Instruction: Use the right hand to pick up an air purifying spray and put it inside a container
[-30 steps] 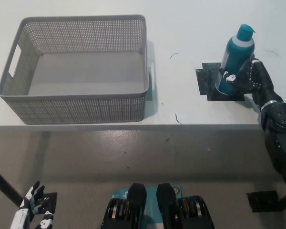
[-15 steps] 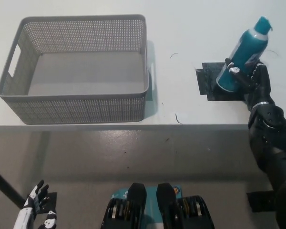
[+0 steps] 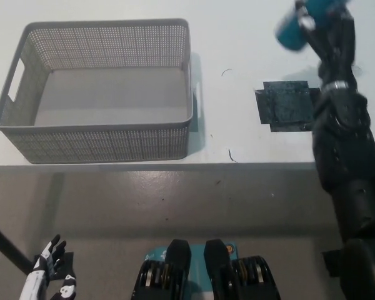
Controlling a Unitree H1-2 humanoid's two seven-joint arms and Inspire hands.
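A teal air purifying spray bottle (image 3: 292,28) is gripped in the black right hand (image 3: 328,31), raised above the white table (image 3: 237,37). The grey perforated plastic basket (image 3: 100,140) is seen well apart at the left. The white left hand (image 3: 50,259) is held low with fingers spread.

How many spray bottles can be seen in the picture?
1. The teal spray bottle is held in the black right hand, lifted near the picture's top right edge, right of the grey basket. Its top is cut off by the frame; no other bottle shows.
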